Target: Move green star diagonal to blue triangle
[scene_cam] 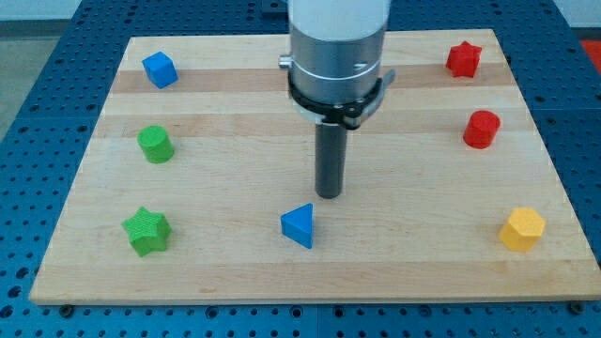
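- Where the wooden board (310, 282) meets the view's bottom edge, three blocks sit in a row: a green star (146, 231) at the left, a blue triangle (299, 225) near the middle, a yellow block (522, 229) at the right.
- Just above and right of the triangle, my tip (330, 195) rests on the wood, touching nothing; it has no fingers, so it holds nothing.
- Further up: a green cylinder (155, 144), a red cylinder (481, 129).
- Farthest: a blue cube (160, 69), a red star (463, 59).
- The star lies well apart from my tip. A good push likely starts from its far left side, skirting the triangle.
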Motion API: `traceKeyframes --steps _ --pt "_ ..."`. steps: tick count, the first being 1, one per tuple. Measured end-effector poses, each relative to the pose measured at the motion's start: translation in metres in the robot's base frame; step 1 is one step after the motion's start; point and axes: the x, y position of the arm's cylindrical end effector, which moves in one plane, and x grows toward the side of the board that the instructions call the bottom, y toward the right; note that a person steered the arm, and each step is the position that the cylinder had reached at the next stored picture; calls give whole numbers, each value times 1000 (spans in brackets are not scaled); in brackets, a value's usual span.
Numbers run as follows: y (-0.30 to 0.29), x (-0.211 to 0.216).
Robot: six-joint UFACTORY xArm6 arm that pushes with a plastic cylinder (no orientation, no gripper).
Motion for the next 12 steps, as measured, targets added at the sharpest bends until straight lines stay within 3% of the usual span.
traceKeyframes --steps 4,6,12 --pt "-18 13" --pt "-43 -17" --pt "-21 35"
